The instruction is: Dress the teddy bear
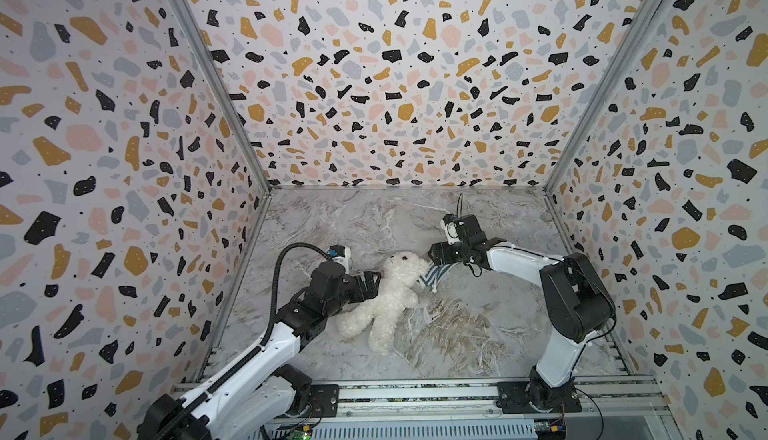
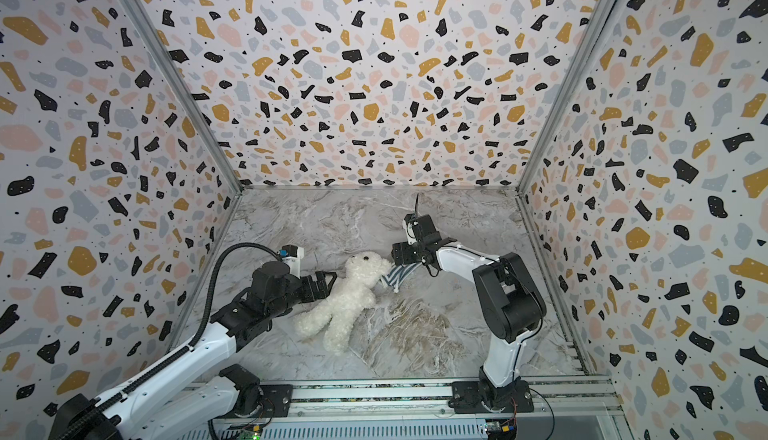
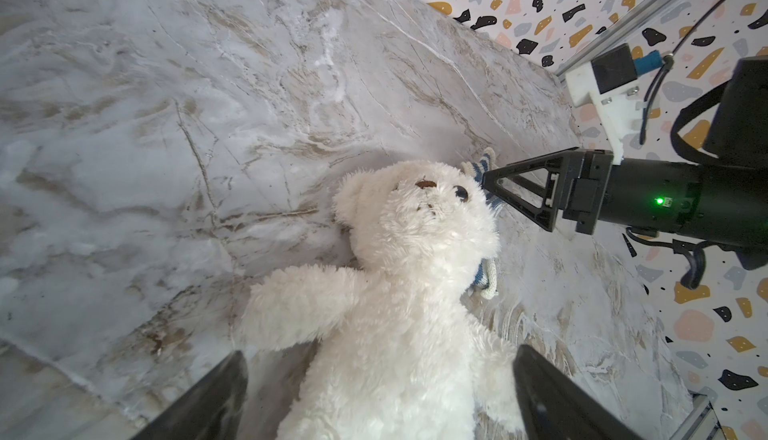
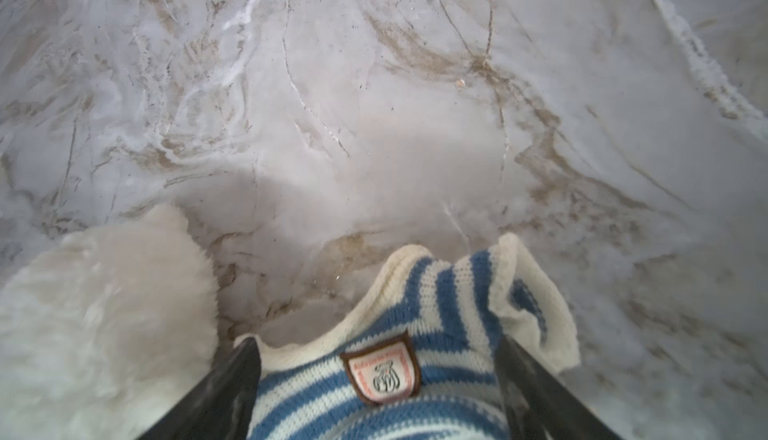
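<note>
Cream-white plush, the teddy bear (image 1: 390,296) lay on its back on the marble tabletop (image 1: 457,334), roughly midway between the two arms. In both top views its long axis ran on a diagonal. The head pointed toward the far side and the right arm, and the legs pointed toward the near side and the left arm. Both forelimbs were spread outward.

The blue-and-white striped knitted sweater (image 1: 434,278) lay bunched against the head on the right arm's side, touching the fur. No part of it was over the head or a limb, so the dressing step appeared not yet begun.

The right gripper (image 4: 374,346) was the nearer one to the head, just beside it on the far side. In the right wrist view its two jaws stood wide and flanked the sweater (image 4: 449,292), whose knit filled the gap between them. The brown-edged badge (image 4: 382,371) faced the camera. It could not be told whether the jaws were pressing the fabric or only bracketing it.

The left gripper (image 3: 378,359) was the nearer one to the body. In the left wrist view its jaws were fully spread, one on each side of the bear's trunk (image 3: 407,292). Nothing was pinched, and contact with the fur could not be confirmed.

Judgement: the coming move turns on the head-to-sweater relation. The garment would need to travel along the bear's long axis, from the head toward the legs. A firm hold on the sweater's hem would be required first, with the left gripper placed to steady the body.
</note>
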Robot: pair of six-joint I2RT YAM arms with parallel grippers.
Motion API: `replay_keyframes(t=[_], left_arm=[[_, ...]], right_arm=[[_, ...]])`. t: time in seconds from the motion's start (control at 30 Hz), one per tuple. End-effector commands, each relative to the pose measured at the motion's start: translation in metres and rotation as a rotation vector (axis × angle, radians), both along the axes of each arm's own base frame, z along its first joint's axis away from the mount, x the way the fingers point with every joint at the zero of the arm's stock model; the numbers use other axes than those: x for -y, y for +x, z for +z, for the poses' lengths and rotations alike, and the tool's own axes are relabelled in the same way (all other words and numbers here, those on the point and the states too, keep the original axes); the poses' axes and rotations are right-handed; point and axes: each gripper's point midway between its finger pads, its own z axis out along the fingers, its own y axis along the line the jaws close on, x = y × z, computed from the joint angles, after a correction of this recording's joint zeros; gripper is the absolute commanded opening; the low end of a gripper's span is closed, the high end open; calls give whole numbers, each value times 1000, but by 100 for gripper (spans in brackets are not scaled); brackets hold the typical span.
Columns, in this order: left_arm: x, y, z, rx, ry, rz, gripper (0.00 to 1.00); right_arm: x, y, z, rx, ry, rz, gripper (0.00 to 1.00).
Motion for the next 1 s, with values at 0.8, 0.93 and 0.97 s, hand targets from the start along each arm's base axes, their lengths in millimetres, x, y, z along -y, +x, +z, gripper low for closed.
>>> replay_keyframes(t=[0.8,0.93,0.97], left_arm=[[5,4,8,36,-45,7,100],[6,2,6,34,-44,-4,100],[7,1,6,33,-43,-8,100]], right_arm=[[42,-66,-29,-91,15,-71,95],[47,-78,-23,-87,30,-85,95],[47,-80,-21,-83,34,-86,96]])
